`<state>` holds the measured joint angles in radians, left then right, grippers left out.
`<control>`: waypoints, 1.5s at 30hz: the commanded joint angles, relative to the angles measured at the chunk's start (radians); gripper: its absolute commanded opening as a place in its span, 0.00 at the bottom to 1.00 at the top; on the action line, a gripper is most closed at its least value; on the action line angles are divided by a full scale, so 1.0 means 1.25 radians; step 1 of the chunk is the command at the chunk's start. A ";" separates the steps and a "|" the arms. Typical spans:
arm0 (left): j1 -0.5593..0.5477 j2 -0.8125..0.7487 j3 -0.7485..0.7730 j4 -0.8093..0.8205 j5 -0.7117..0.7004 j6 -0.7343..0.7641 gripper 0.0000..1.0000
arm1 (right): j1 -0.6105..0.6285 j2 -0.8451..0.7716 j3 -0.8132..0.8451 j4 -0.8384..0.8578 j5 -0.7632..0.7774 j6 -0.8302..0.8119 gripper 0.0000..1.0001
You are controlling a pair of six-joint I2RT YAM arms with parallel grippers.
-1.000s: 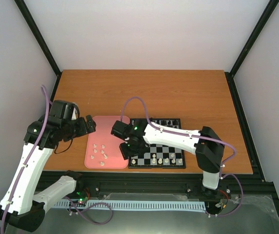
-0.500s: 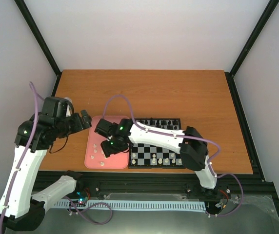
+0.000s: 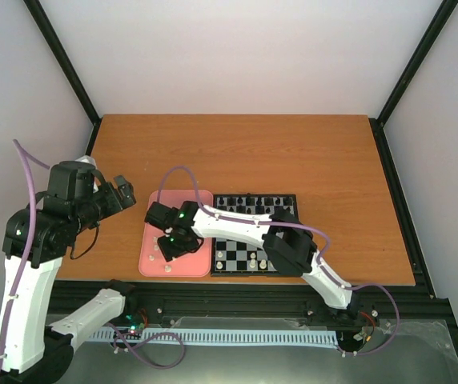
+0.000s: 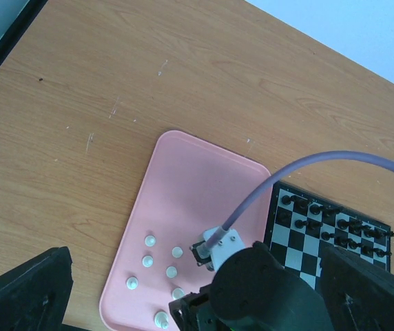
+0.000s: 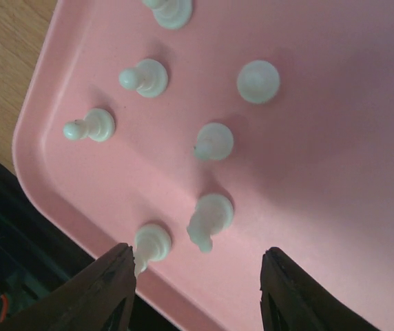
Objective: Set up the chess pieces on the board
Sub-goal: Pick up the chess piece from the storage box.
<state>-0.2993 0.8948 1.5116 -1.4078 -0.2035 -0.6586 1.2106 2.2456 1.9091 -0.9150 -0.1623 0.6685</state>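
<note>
**Board** (image 3: 237, 250): lies flat on the wooden table (image 3: 309, 152), close to the table's 6 o'clock edge. Black pieces (image 3: 255, 202) stand in the rows along the board's 12 o'clock edge. Several cream pieces (image 3: 251, 261) stand along its 6 o'clock edge. The right arm crosses above the middle rows and hides part of them.

**Pink tray** (image 3: 197, 200): lies just beside the board, on its 9 o'clock side. Seven loose chessmen (image 5: 214, 141), all cream, are grouped toward the tray's 7 o'clock corner. None touches another.

**Right gripper** (image 5: 197, 258): hangs over the 7 o'clock part of the tray, pointing down. Its jaws stand apart and nothing is clamped between them. One loose chessman sits just ahead of the gap. Another sits just beside one of the fingers (image 5: 118, 279); contact cannot be determined.

**Left gripper** (image 3: 125, 194): is raised above the table, off the tray's 10 o'clock corner. In the wrist view its fingers (image 4: 25, 296) are spread wide, with nothing held.
</note>
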 commanded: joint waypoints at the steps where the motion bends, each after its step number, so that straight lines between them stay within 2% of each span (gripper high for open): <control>1: 0.000 -0.001 0.002 -0.008 -0.007 -0.009 1.00 | -0.003 0.048 0.056 -0.018 0.007 -0.018 0.49; 6: 0.000 -0.003 -0.005 -0.002 0.002 -0.006 1.00 | -0.006 0.082 0.096 -0.036 0.018 -0.022 0.43; 12: 0.000 -0.004 -0.018 0.003 0.011 0.002 1.00 | -0.009 0.093 0.101 -0.051 0.018 -0.018 0.31; 25: -0.001 -0.015 -0.041 0.005 0.021 0.005 1.00 | -0.009 0.116 0.100 -0.047 -0.003 -0.025 0.22; 31: 0.000 -0.017 -0.047 0.004 0.030 0.001 1.00 | -0.009 0.109 0.098 -0.050 0.004 -0.030 0.03; 41: 0.000 -0.026 -0.059 0.005 0.040 -0.002 1.00 | -0.009 0.002 0.074 -0.097 0.059 -0.029 0.03; 45: 0.000 -0.027 -0.062 0.006 0.042 -0.002 1.00 | -0.010 -0.084 0.021 -0.118 0.088 -0.013 0.03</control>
<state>-0.2993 0.8719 1.4342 -1.4067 -0.1635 -0.6582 1.2049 2.2929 1.9842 -1.0176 -0.1097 0.6353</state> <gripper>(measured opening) 0.999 0.095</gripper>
